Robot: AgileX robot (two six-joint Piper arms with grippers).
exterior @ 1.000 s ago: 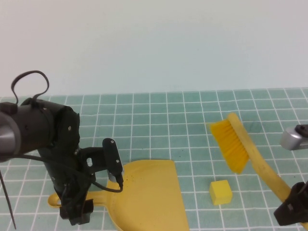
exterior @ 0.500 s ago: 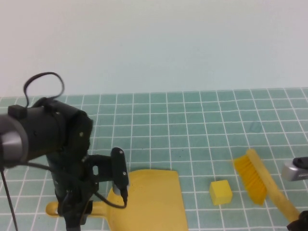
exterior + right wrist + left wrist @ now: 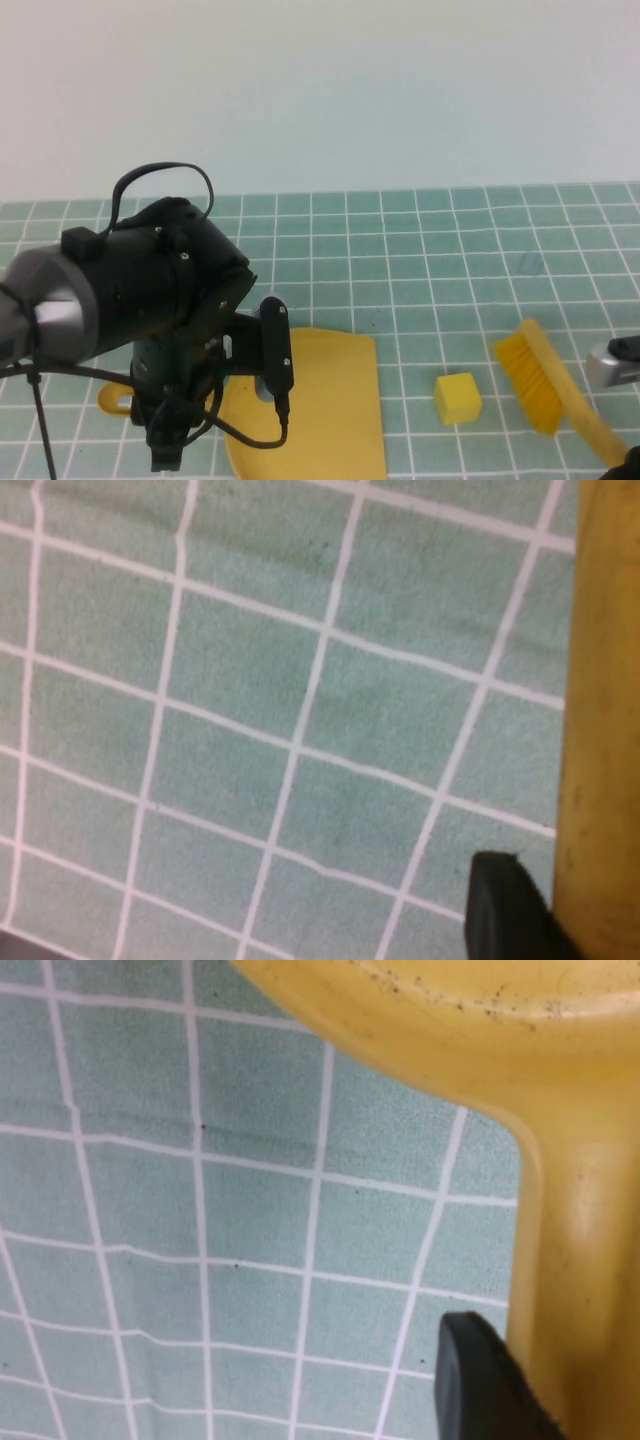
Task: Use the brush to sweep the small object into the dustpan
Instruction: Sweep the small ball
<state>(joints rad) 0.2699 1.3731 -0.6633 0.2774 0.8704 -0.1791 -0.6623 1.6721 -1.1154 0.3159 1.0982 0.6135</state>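
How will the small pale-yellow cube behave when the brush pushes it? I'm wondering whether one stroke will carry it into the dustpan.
The small pale-yellow cube has flat faces resting on the tiled table, so it will probably slide, not roll. It looks light for its size, so the yellow-orange bristles of the hand brush should move it easily. An off-centre push might turn it away from the flat yellow plastic dustpan.

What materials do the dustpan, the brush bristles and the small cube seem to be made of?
The dustpan, held at its handle by the left gripper, looks like smooth moulded plastic with a faint sheen. The brush, its handle in the right gripper, has bright, probably synthetic bristles. The small cube looks matte, perhaps foam or wood; I cannot tell.
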